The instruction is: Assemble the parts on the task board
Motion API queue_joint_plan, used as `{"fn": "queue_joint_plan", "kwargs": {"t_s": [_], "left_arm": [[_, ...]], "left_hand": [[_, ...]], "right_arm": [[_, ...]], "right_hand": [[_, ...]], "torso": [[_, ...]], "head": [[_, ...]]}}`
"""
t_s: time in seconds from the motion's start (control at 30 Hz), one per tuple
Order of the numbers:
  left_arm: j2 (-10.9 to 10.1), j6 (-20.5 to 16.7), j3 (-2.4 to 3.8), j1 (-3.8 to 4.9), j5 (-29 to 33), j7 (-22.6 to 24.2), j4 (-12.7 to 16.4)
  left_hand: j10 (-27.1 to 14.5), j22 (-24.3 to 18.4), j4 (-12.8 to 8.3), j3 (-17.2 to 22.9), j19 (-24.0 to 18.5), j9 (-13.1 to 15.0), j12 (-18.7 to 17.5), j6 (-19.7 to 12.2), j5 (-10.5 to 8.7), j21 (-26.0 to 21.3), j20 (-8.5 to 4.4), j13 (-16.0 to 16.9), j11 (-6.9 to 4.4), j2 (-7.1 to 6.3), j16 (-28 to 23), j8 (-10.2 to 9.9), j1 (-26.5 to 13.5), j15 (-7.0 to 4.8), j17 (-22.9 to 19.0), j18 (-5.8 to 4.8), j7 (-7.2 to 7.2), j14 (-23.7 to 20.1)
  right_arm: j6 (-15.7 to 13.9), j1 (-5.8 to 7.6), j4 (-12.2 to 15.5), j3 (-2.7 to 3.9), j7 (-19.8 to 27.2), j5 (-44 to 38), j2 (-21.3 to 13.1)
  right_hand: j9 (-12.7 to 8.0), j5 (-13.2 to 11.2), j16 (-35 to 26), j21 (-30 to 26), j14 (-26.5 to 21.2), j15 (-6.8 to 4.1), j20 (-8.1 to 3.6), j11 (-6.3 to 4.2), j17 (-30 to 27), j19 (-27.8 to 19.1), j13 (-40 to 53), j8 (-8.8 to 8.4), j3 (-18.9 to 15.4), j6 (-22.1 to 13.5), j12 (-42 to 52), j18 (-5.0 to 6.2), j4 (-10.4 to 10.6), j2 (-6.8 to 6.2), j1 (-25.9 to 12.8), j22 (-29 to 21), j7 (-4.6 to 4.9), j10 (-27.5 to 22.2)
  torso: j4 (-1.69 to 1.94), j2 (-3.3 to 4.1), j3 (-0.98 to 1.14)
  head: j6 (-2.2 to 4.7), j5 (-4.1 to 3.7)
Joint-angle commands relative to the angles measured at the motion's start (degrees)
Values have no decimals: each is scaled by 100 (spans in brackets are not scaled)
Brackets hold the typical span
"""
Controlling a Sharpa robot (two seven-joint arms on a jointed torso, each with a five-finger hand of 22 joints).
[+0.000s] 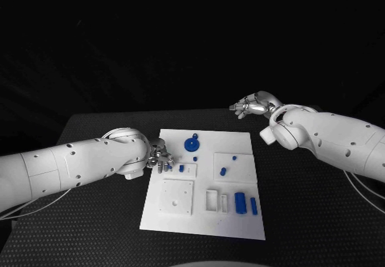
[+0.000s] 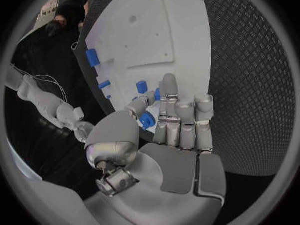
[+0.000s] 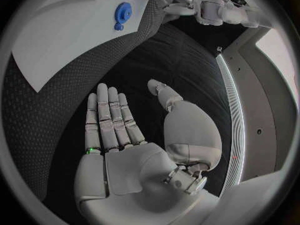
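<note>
Pinching a small blue part (image 2: 147, 120) between thumb and fingertips, the robot's left hand (image 1: 159, 159) hovers at the left edge of the white task board (image 1: 241, 228), apparently poised to seat the piece among the fittings there. In the left wrist view the part sits at the tip of the thumb, with the remaining fingers (image 2: 185, 125) held bent and close together behind it, pointing toward the board. That narrow posture likely keeps the spare fingers off neighbouring pieces while the held one is lined up.

Across the board the other parts are spread out with gaps between them, which seems meant to give each its own station: a blue gear (image 1: 192, 144) stands near the far edge, small blue pegs (image 1: 223, 171) sit in the middle, and a blue block (image 1: 240, 201) and a slim blue bar (image 1: 253, 206) lie side by side near the robot's edge, just beside a white slotted holder (image 1: 212, 200). A square white plate (image 1: 176, 196) with holes lies to the left of them.

Well apart from the work, the right hand (image 1: 255, 104) hangs beyond the board's far right corner over the black table (image 1: 305, 211). Its wrist view shows an empty palm, fingers (image 3: 109, 117) extended side by side and thumb angled away, holding nothing, seemingly parked out of the way while the left arm works.
</note>
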Motion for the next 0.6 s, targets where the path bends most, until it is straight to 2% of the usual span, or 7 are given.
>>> {"fn": "queue_joint_plan", "kwargs": {"t_s": [0.03, 0.6], "left_arm": [[-1, 18, -28, -48, 6, -2, 23], [-13, 26, -25, -49, 76, 50, -34]], "left_hand": [[130, 121, -403, 421, 51, 3, -32, 11, -11, 34, -674, 7, -105, 21, 33, -27, 70, -312, 4, 70, -4, 303], [131, 114, -396, 433, 55, 15, -43, 14, -52, 49, -675, 13, -105, 13, 44, -41, 88, -312, -2, 77, -3, 304]], "right_arm": [[85, -5, -3, 0, 32, 5, 3], [86, -16, 1, 0, 35, 6, 10]], "right_hand": [[-10, 27, -40, -20, -38, -3, 38, 8, 8, -14, -10, 35, 0, -42, 40, 8, -15, 9, 21, 7, 93, -41], [-11, 44, -42, -25, -42, -1, 40, 9, 7, -17, -13, 35, -1, -43, 41, 8, -15, 9, 18, 11, 94, -43]], "torso": [[-3, 1, 2], [-1, 2, -4]], "head": [[4, 3], [21, -7]]}}
